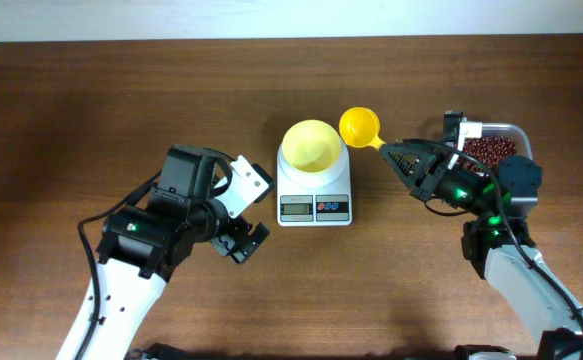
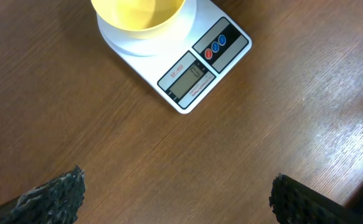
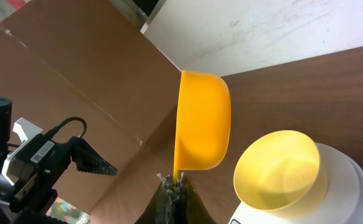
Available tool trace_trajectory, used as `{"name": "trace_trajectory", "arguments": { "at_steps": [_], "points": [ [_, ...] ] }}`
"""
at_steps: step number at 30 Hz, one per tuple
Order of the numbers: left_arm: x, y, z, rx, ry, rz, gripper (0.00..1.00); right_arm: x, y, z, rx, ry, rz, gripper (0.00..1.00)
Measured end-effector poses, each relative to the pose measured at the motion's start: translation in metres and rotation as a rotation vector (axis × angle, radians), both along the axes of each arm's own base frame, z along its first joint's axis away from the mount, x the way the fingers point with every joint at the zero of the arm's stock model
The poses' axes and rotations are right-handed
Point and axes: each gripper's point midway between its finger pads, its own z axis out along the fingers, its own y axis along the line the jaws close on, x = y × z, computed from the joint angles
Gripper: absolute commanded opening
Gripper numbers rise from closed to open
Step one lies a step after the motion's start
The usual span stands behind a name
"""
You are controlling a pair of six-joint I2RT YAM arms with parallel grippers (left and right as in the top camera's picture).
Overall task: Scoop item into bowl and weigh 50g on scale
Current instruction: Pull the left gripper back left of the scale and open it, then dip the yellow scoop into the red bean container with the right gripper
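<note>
The beans (image 1: pixel 488 150) are sitting in a clear tub (image 1: pixel 518 135) at the far right of the bench (image 1: pixel 121 100), a heap of small, glossy, dark red-brown ovals. None of them seem to be making it across yet. The bowl (image 1: pixel 312 145), pale yellow and round, is resting squarely on the white scale (image 1: pixel 314 190) near the middle of the bench. Its inside is looking bare in both the overhead and right wrist views.

Between bowl and tub, the right fingers (image 1: pixel 391 150) are clenching the handle of a bright yellow scoop (image 1: pixel 360 126) and holding its cup in the air just beside the bowl's rim, not over it. From above the cup is also showing plain yellow, so I am taking it for empty. The right wrist view is catching it only from the outside, so I cannot be quite sure.

The left fingers (image 2: pixel 56 196) are spread wide with nothing between them, hovering over bare wood to the left of the scale, well clear of it.

To my eye the job is sitting at its very start, with the scooping step in hand and nothing weighed. The next move is calling for the scoop to swing back to the tub, dig under the beans and come up level, since such smooth little things are going to roll off at any tilt. The scale's grey display is too small for me to read.
</note>
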Motion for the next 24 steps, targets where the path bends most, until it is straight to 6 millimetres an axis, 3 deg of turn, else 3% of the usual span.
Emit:
{"name": "trace_trajectory", "arguments": {
  "at_steps": [7, 24],
  "points": [
    [-0.011, 0.015, 0.023, 0.019, 0.026, -0.008, 0.99, -0.001, 0.0, 0.0, 0.001, 0.002, 0.003, 0.04],
    [-0.009, 0.02, 0.027, -0.02, 0.012, -0.043, 0.99, -0.001, 0.0, -0.007, 0.007, 0.054, 0.004, 0.04]
  ]
}}
